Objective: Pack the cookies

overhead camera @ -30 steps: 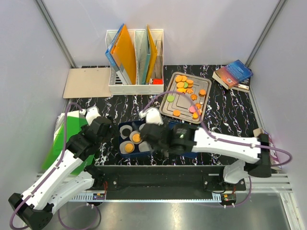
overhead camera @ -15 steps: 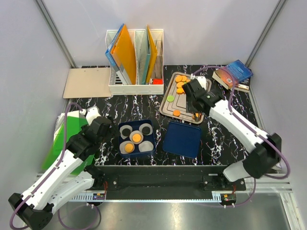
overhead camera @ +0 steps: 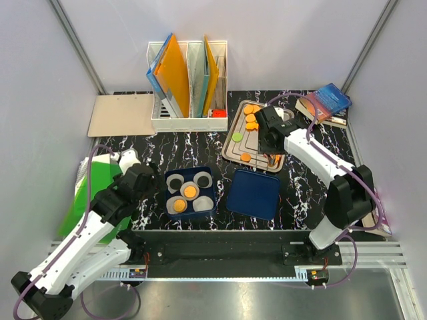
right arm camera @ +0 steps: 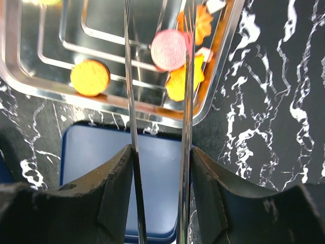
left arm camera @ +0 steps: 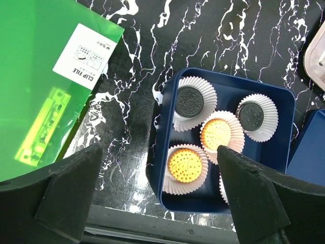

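Note:
Cookies lie on a metal tray [overhead camera: 248, 143]: orange ones [overhead camera: 251, 110], a green one [overhead camera: 236, 137]. My right gripper [overhead camera: 270, 137] is over the tray, shut on metal tongs [right arm camera: 130, 101]. In the right wrist view the gripper [right arm camera: 161, 152] holds the two tong blades apart, either side of a pink cookie [right arm camera: 168, 49]. An orange cookie [right arm camera: 90, 77] lies to the left. My left gripper [left arm camera: 158, 168] is open and empty above a blue box [left arm camera: 157, 152] of white paper cups. The cups hold two black cookies [left arm camera: 190, 100] and two orange cookies [left arm camera: 186, 164].
The blue lid [overhead camera: 253, 193] lies right of the box [overhead camera: 167, 193]. A green clip file [left arm camera: 40, 76] lies at the left. A white file rack [overhead camera: 188, 80] and a clipboard [overhead camera: 120, 115] stand at the back. Books [overhead camera: 325, 101] lie at the back right.
My right arm has swung with the tongs from over the blue box back to the tray at the right. The left arm has stayed put.

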